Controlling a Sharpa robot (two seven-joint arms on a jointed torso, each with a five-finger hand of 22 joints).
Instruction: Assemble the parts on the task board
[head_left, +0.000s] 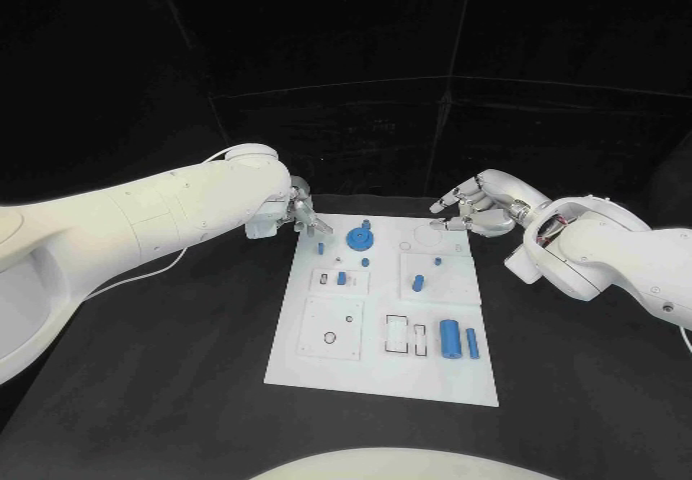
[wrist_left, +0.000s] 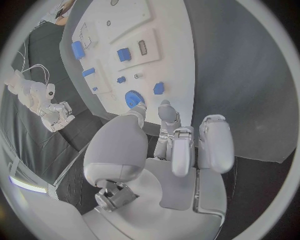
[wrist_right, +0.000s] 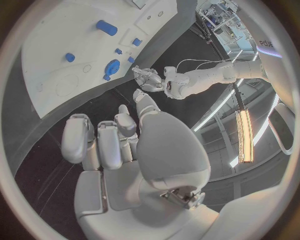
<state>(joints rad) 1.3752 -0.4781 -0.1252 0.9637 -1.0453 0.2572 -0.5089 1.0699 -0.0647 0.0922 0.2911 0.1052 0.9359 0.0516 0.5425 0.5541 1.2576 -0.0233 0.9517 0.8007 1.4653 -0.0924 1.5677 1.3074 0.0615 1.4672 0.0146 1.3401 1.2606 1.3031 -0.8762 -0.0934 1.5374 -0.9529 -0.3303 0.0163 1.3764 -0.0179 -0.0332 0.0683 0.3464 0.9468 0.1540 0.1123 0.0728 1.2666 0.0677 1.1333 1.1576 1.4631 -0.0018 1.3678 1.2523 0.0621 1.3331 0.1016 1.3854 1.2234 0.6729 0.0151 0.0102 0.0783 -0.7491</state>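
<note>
Hovering empty, fingers apart: left hand (head_left: 299, 215) and right hand (head_left: 476, 213) at upper centre, flanking white task board (head_left: 387, 318) mid-frame. Blue gear (head_left: 359, 239) seemingly seated; long parts (head_left: 459, 340) lying loose lower right, apparently awaiting assembly.

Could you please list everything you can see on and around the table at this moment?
Table: one, black, under everything.
Task board: one, white plate, middle of the table, between the two hands.
Gear: one, blue, toothed, at the board's far end, close to the left hand.
Cylinders: two, blue, side by side near the board's right edge.
Small blocks: several, blue, scattered across the board's middle.
Left hand: one, silver, at the board's far left corner, holding nothing.
Right hand: one, silver, beyond the board's far right corner, holding nothing.
</note>
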